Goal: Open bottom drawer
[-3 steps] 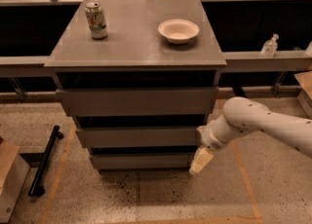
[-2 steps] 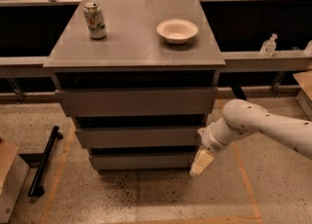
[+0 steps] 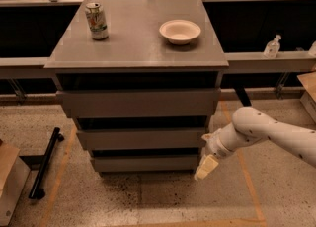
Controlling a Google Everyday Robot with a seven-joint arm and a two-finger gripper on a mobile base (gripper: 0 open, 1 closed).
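Note:
The grey cabinet (image 3: 136,56) has three flat handleless drawer fronts. The bottom drawer (image 3: 143,163) is the lowest and narrowest front, just above the floor, and looks pushed in. My gripper (image 3: 206,166) hangs at the end of the white arm (image 3: 266,134), pointing down beside the bottom drawer's right end, close to its corner. I cannot tell if it touches the drawer.
A drink can (image 3: 97,20) and a white bowl (image 3: 180,31) stand on the cabinet top. A black bar (image 3: 45,163) lies on the floor at the left, beside a cardboard box (image 3: 9,181). A clear bottle (image 3: 273,47) sits on the ledge at the right.

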